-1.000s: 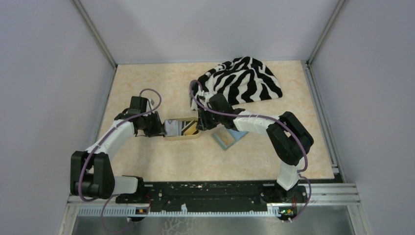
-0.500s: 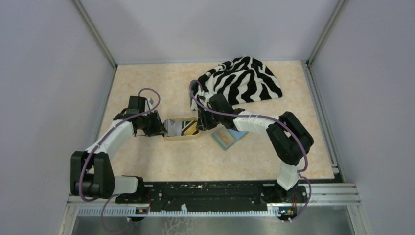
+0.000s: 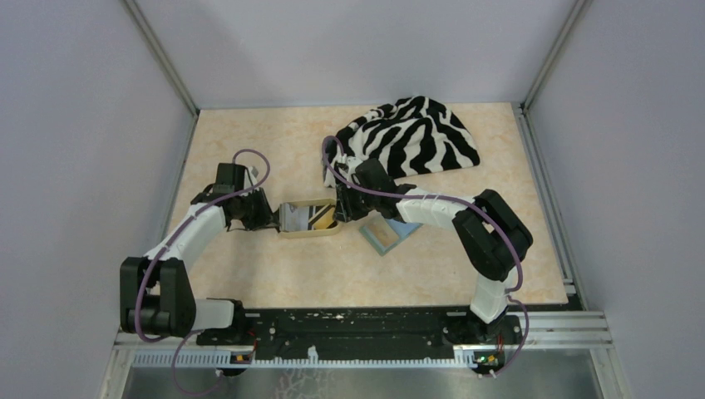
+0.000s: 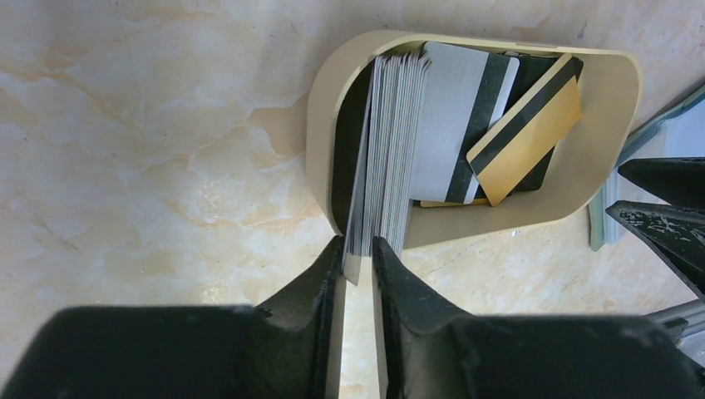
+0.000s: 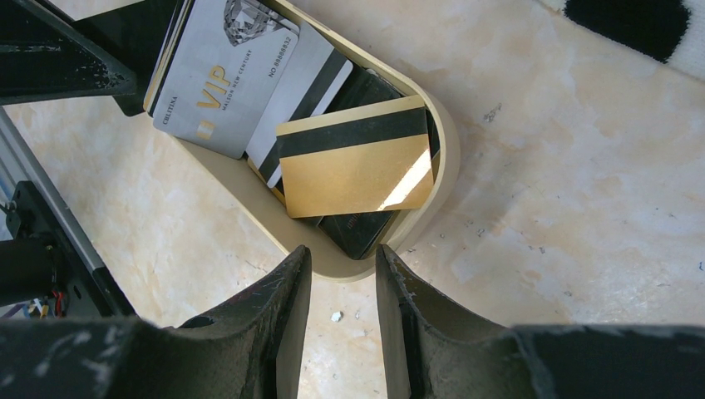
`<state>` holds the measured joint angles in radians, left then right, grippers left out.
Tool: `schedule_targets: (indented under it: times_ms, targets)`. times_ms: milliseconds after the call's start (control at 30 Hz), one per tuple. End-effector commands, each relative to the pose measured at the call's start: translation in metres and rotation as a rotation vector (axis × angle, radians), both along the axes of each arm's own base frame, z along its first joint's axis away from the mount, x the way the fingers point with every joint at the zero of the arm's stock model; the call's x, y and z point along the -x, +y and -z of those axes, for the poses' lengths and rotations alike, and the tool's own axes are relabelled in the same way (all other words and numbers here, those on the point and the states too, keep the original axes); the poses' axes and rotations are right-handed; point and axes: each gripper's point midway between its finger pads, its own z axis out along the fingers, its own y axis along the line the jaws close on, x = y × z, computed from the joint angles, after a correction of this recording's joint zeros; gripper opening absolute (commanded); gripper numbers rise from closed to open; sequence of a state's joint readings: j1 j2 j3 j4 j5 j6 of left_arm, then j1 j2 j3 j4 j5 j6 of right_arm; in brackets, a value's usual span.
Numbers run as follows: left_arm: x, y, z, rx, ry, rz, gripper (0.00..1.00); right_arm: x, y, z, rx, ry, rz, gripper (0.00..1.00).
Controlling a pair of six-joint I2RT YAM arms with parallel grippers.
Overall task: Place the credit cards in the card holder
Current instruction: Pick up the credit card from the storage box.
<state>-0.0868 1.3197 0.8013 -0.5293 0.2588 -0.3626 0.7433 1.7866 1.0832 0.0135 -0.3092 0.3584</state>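
L fingers (image 4: 320,291) by credit cards (image 4: 387,150) in tray (image 4: 619,108)

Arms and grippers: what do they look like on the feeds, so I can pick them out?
Left arm and right arm: white links, bulky black joints, purple cable looped along each. Left gripper and right gripper: black tapered fingers, the right's scuffed pale.

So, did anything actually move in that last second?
Barely: the left gripper stayed by the tan oval tray, its jaws closing around one upright grey plastic card from the stack. The right gripper, gold card, sage-green folding card holder and zebra-striped cloth stayed put.
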Motion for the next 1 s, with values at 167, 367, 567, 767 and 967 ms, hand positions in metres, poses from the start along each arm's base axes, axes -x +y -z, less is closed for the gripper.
schedule_targets:
  times_ms: [167,367,567,767,967]
  targets:
    - [-0.007,0.004,-0.004,-0.004,-0.024,-0.005,0.01,-0.014,0.015,-0.041,-0.074,-0.092,-0.022,0.35]
    - [-0.006,0.008,-0.014,-0.021,-0.048,-0.011,0.00,-0.014,0.015,-0.042,-0.070,-0.102,-0.032,0.35]
    - [-0.006,0.019,-0.027,-0.078,-0.075,-0.036,0.00,-0.016,0.013,-0.053,-0.068,-0.152,-0.064,0.52]
    - [-0.004,0.030,-0.038,-0.135,-0.102,-0.057,0.00,-0.022,0.008,-0.065,-0.076,-0.207,-0.083,0.58]
    - [-0.003,0.037,-0.070,-0.170,-0.193,-0.062,0.00,-0.005,0.009,-0.089,-0.141,-0.282,-0.297,0.58]
